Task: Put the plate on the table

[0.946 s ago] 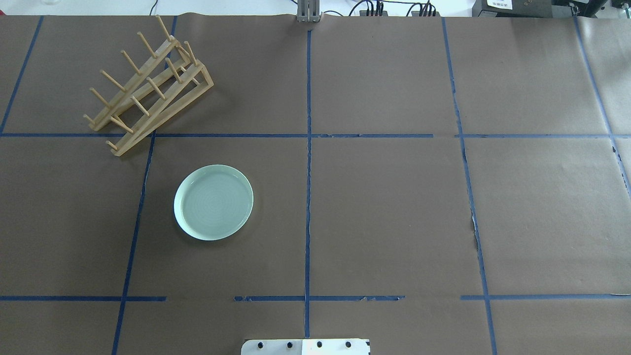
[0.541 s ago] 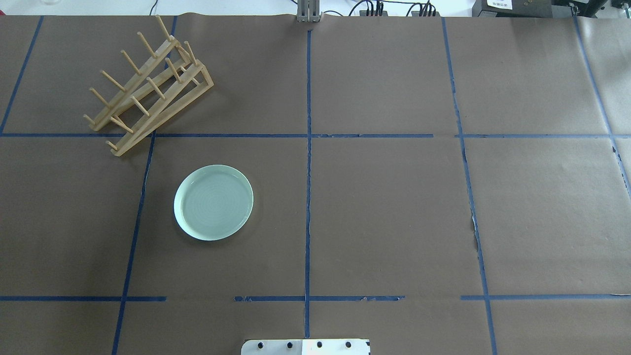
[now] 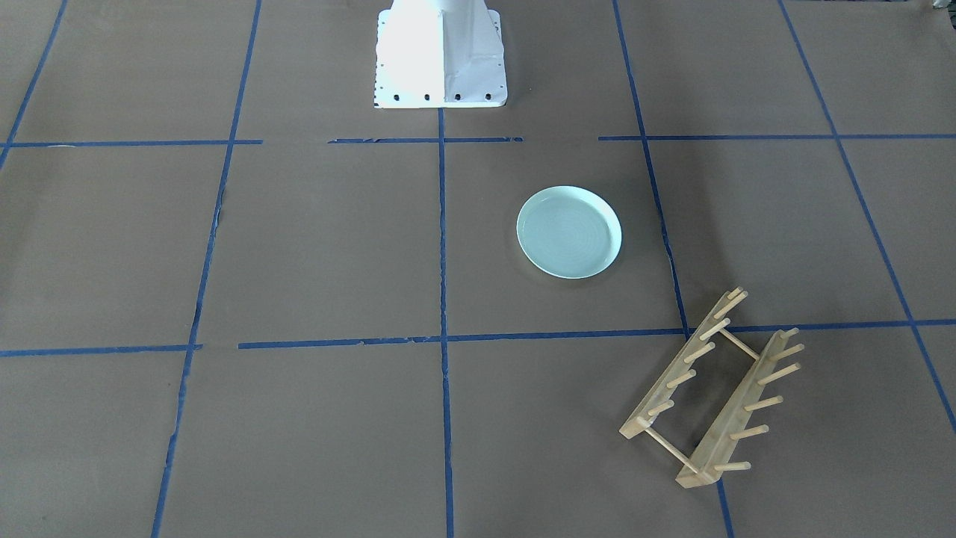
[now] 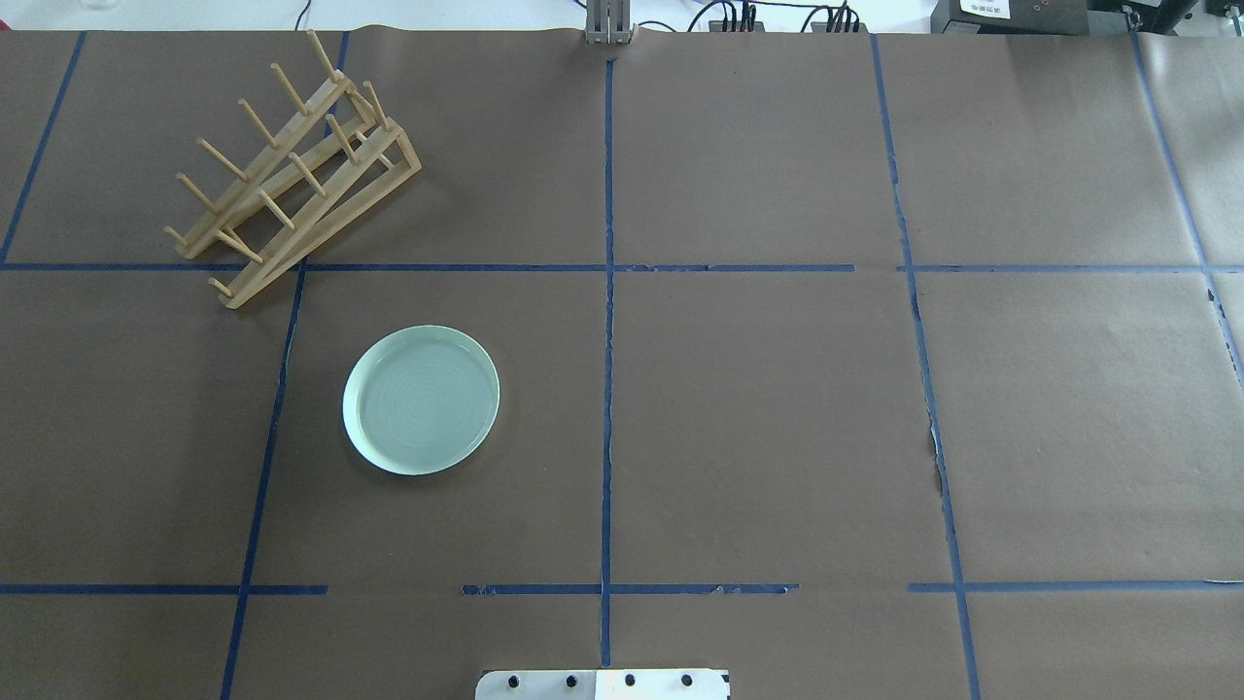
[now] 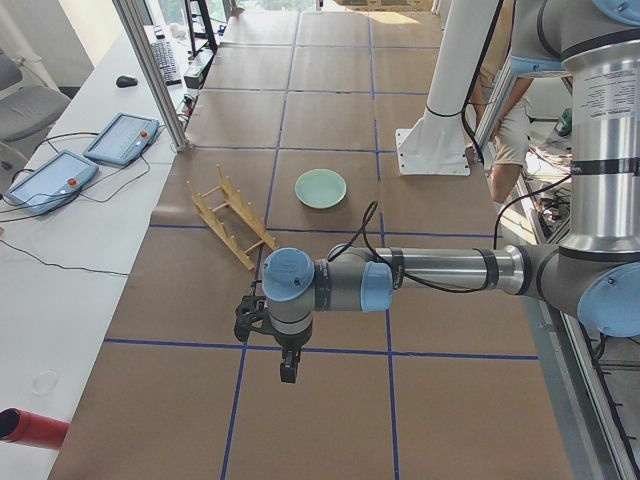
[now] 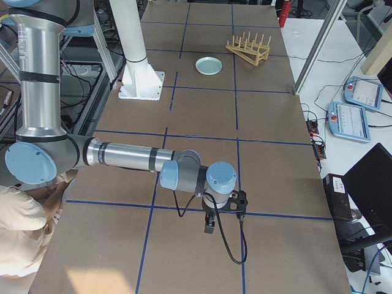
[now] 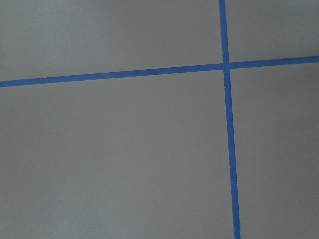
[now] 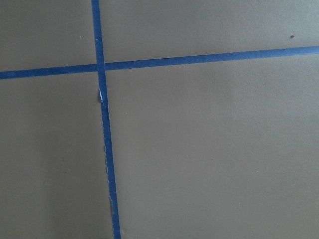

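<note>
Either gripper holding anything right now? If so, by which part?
Nothing is held. The plate lies flat on the table, untouched. The left gripper and right gripper hang far from it, and no object is visible in either.

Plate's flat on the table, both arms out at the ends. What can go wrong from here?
1. The plate lies close to the wooden rack; a low inward sweep by the left gripper might clip either.
2. The table paper is torn along a tape seam; a low right gripper might snag it.
3. A person stands near the robot base; arm swings could reach them.
</note>
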Robot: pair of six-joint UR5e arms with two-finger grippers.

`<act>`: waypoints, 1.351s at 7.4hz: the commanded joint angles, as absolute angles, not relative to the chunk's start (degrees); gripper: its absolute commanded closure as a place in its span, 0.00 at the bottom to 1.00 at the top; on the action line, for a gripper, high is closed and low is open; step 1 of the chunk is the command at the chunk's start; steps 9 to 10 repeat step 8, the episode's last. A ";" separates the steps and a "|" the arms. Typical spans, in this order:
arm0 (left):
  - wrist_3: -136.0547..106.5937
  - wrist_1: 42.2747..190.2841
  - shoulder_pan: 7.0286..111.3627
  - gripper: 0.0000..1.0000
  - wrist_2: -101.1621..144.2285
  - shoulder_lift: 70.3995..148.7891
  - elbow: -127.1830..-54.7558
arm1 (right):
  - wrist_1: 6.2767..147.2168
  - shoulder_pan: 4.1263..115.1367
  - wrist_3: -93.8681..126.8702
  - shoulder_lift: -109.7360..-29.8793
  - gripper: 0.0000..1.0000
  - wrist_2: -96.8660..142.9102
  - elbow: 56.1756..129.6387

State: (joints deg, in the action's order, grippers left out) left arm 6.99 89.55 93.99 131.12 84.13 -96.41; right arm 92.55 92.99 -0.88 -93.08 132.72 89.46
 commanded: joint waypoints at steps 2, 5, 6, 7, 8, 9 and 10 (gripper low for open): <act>7.12 89.56 94.04 0.00 131.57 84.29 -98.61 | 92.55 92.99 -0.88 -93.08 0.00 132.71 89.47; 7.21 89.82 93.96 0.00 131.57 84.55 -99.05 | 92.55 92.99 -0.88 -93.08 0.00 132.71 89.47; 7.21 89.82 93.96 0.00 131.57 84.55 -99.05 | 92.55 92.99 -0.88 -93.08 0.00 132.71 89.47; 7.21 89.82 93.96 0.00 131.57 84.90 -99.05 | 92.55 92.99 -0.88 -93.08 0.00 132.71 89.47; 7.12 89.82 93.96 0.00 131.31 85.42 -98.88 | 92.55 92.99 -0.88 -93.08 0.00 132.71 89.47; 7.12 89.82 93.96 0.00 131.31 85.42 -98.88 | 92.55 92.99 -0.88 -93.08 0.00 132.71 89.47; 7.12 89.82 93.96 0.00 131.31 85.42 -98.88 | 92.55 92.99 -0.88 -93.08 0.00 132.71 89.47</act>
